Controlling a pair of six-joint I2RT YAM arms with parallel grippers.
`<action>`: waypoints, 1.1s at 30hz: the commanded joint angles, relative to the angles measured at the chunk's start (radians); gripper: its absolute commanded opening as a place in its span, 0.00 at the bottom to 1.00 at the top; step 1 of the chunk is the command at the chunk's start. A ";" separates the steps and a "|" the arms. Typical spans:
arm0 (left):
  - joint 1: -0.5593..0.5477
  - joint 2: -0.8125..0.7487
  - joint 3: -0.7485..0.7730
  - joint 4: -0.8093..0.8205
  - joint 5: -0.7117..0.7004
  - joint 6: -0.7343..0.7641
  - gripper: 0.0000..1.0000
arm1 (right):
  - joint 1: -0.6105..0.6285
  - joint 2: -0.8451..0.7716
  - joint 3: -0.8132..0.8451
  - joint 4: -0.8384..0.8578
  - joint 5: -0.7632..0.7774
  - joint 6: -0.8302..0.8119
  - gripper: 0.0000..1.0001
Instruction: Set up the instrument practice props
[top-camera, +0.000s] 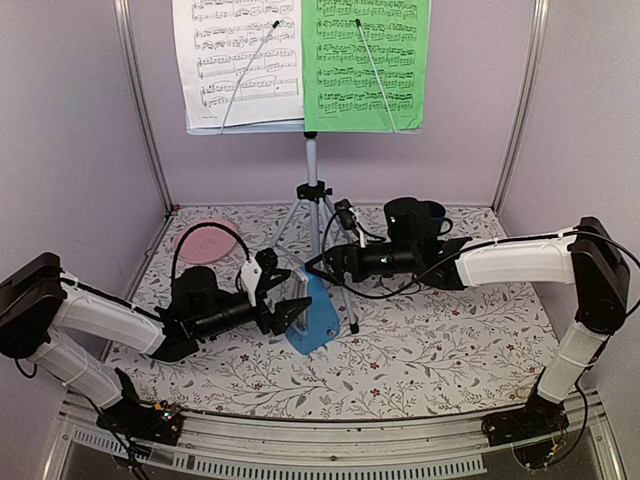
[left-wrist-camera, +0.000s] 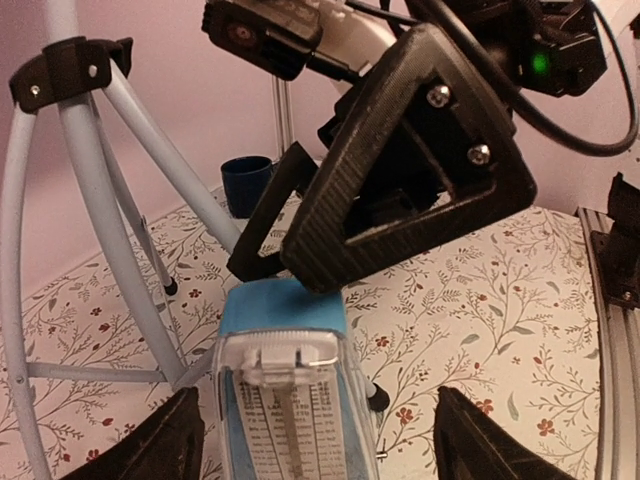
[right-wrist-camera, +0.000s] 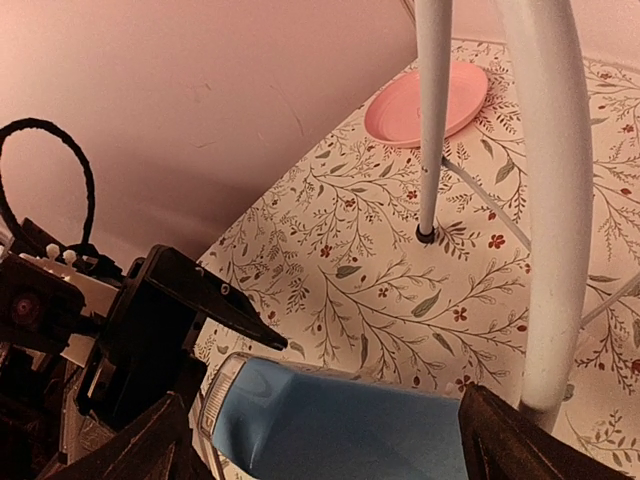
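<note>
We've got both hands spread: the left gripper (left-wrist-camera: 325, 445) straddles the blue metronome (top-camera: 312, 318), clear between its fingers, and the right gripper (right-wrist-camera: 335, 440) gapes over its top (tripod leg (right-wrist-camera: 555, 200) just beside). We'd close squarely and keep it upright.

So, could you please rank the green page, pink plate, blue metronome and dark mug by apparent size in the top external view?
1. green page
2. pink plate and blue metronome: about alike, so unranked
3. dark mug, partly hidden behind the right arm
</note>
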 joint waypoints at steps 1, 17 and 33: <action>0.015 0.034 0.016 0.049 0.031 0.014 0.79 | -0.021 0.033 0.018 0.061 -0.074 0.104 0.94; 0.015 0.074 0.046 0.076 0.031 0.028 0.75 | -0.037 0.080 0.010 0.121 -0.154 0.278 0.90; 0.015 0.051 0.033 0.075 0.012 0.032 0.59 | -0.037 0.107 -0.042 0.109 -0.097 0.288 0.85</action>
